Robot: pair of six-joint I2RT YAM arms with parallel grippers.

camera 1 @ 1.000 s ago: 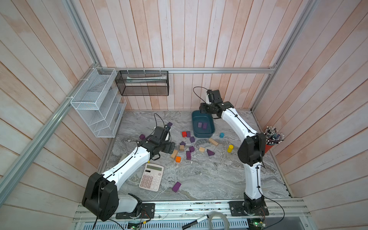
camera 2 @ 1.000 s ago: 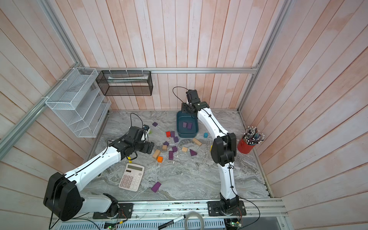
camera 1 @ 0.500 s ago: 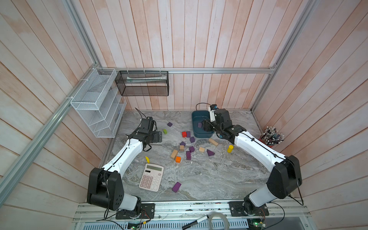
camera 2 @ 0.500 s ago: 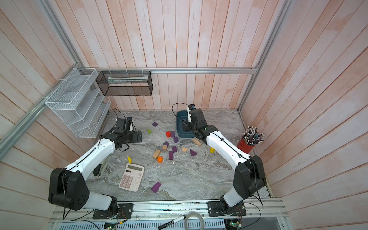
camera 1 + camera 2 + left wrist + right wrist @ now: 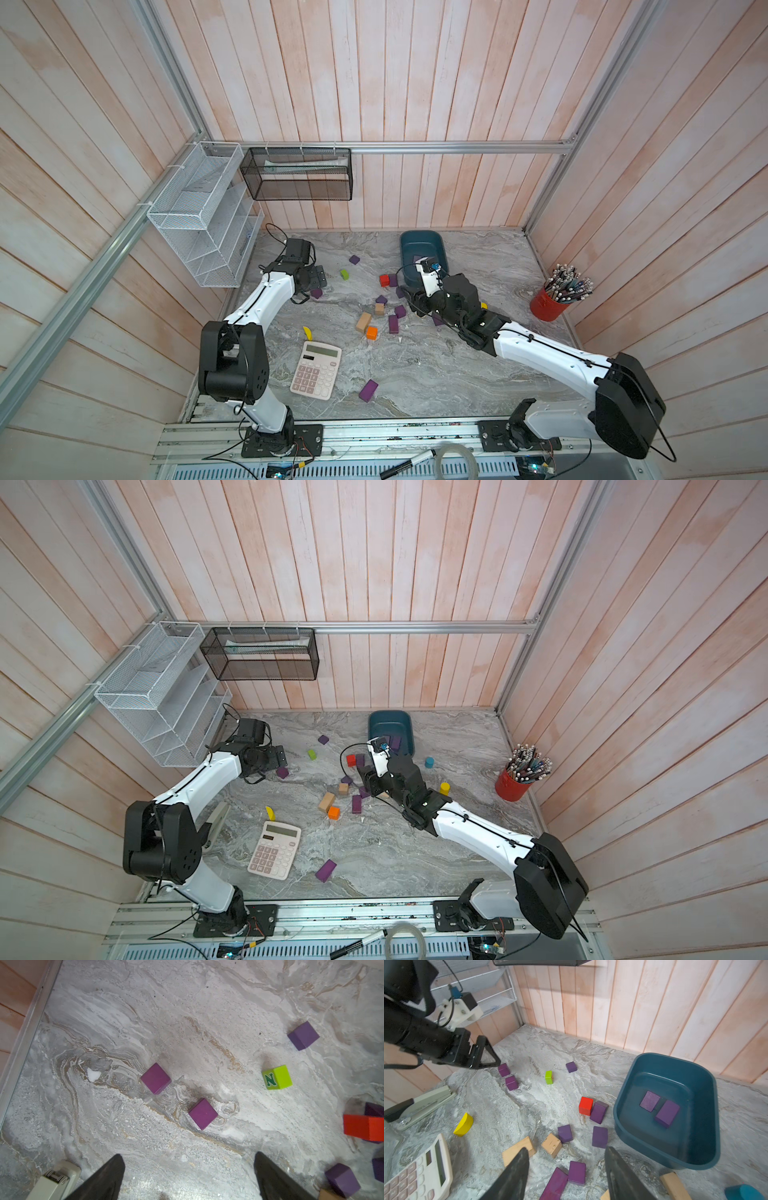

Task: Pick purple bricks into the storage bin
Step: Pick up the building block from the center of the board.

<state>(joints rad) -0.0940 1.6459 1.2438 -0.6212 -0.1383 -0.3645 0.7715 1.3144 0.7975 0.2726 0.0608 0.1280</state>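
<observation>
A marble-patterned table point(image 5: 415, 374) sits inside wood-panelled walls, seen from above, with two white and black robot arms reaching in from the near edge. The dark teal storage bin point(image 5: 409, 245) stands near the back wall, and the right wrist view shows two purple bricks point(image 5: 659, 1108) lying flat on its floor, side by side. The left gripper point(image 5: 488, 1059) hangs low over the back left part of the table, its jaws spread wide and holding nothing; in the left wrist view two purple cubes point(image 5: 155, 1078) lie on the table ahead of its fingertips point(image 5: 116, 1167), close to each other but apart. A third purple cube point(image 5: 303, 1035) sits farther off toward the bin, with a green lettered block point(image 5: 277, 1077) between it and the pair. The right gripper point(image 5: 566, 1163) hovers over the cluster of blocks just in front of the bin, jaws partly open and empty. Under and ahead of it lie several purple bricks, a red block point(image 5: 586, 1105) touching an upright purple one, and tan wooden blocks point(image 5: 519, 1150). One more purple brick point(image 5: 368, 390) lies alone near the front edge, beside a calculator point(image 5: 316, 370). A yellow half-round block point(image 5: 464, 1125) and a stapler point(image 5: 419, 1103) lie toward the left side, and a red cup of pens point(image 5: 552, 301) stands at the right edge.
</observation>
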